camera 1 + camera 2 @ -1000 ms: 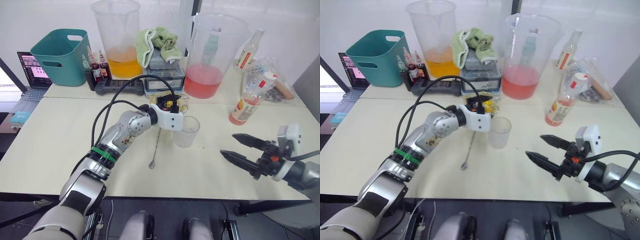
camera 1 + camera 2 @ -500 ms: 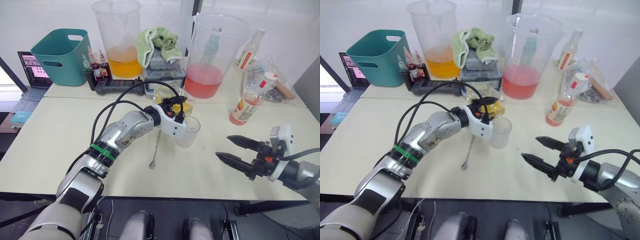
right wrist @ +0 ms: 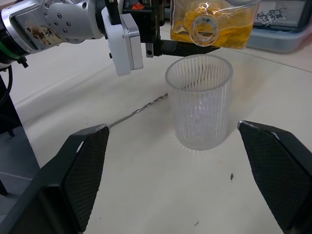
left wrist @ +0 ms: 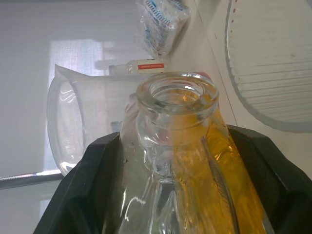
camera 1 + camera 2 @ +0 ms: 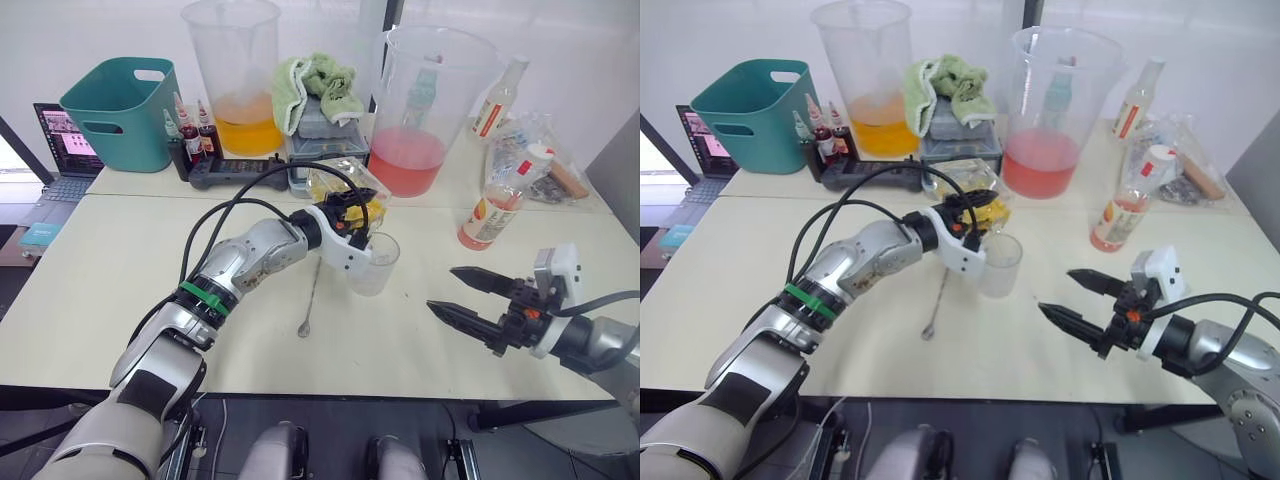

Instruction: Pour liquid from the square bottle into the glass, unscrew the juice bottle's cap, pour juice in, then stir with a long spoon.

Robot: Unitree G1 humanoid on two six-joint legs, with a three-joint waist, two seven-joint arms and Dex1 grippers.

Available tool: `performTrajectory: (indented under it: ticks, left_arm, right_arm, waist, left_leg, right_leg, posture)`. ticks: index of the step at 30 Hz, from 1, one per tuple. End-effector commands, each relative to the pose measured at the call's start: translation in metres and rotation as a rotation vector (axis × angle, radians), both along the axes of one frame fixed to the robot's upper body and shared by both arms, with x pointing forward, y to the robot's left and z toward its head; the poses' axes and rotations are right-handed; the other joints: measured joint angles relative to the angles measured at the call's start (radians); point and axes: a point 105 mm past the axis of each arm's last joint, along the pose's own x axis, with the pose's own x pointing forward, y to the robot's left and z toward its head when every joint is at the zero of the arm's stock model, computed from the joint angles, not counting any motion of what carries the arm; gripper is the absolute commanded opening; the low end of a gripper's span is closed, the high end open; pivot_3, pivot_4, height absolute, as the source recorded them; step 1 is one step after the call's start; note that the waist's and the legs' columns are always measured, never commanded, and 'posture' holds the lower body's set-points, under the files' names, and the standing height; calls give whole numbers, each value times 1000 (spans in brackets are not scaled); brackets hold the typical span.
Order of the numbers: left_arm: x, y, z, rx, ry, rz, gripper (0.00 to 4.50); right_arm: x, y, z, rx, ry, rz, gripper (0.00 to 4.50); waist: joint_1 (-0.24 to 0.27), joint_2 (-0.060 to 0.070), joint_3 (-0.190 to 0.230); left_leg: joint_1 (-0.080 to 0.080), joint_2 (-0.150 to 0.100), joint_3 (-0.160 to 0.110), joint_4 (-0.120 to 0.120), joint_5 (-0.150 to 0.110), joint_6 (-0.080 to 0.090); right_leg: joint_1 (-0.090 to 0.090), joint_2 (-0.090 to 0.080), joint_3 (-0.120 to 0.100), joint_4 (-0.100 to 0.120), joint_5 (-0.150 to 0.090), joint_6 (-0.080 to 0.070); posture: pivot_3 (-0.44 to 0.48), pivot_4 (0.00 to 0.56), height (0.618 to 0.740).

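Since a second ago, the left gripper (image 5: 352,222) has lifted the square bottle (image 5: 345,197) a little higher and tipped it a little further toward the glass (image 5: 375,264), and the right arm has drifted a little inward, toward the middle of the surface.

Nearest the robot, the right gripper (image 5: 472,297) hovers low over the surface with its two black fingers spread wide and nothing between them. It points at the glass from the robot's right, well apart from it. The long spoon (image 5: 310,295) lies flat on the surface just left of the glass, its bowl end toward the robot and its handle running away under the left arm.

The glass stands upright near the middle of the surface and looks empty. Just beyond and above its rim, the left gripper is clamped on the square bottle, whose long axis now lies nearly level, the open mouth (image 3: 204,29) facing the right gripper and sitting over the far edge of the glass. Yellow liquid has pooled along the lower side of the bottle and reaches toward the neck; I see no stream leaving it yet. My judgement is that the pour depends on that mouth: it needs to come further over the rim and tip further down so that the liquid lands inside rather than behind the glass.

Farther off to the right, the juice bottle (image 5: 494,211) stands upright with its cap on, closer to the right arm than to the left.
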Motion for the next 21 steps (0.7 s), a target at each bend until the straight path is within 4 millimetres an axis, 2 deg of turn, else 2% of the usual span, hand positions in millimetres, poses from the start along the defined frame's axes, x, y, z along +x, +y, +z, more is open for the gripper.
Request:
performTrajectory:
  ticks: [1,10,21]
  left_arm:
    - [-10,-11,42,-69,-147,-67,2790]
    - [-14,-12,39,-25,-194,-92,2790]
    - [-15,-13,50,-24,-293,-102,2790]
  right_arm:
    - [-1,3,10,-16,-39,13,4471]
    - [1,4,11,-16,-41,16,4471]
    - [3,5,10,-16,-43,12,4471]
  waist:
    - [0,0,0]
    - [0,0,0]
    - [1,0,0]
  left_leg:
    - [0,0,0,0,0,0]
    - [-1,0,0,1,0,0]
    - [-12,0,-1,12,-1,2]
  right_leg:
    - [0,0,0,0,0,0]
    - [-1,0,0,0,0,0]
    - [-10,0,0,12,0,0]
  posture:
    - [0,150,739]
    - [0,150,739]
    - [0,150,739]
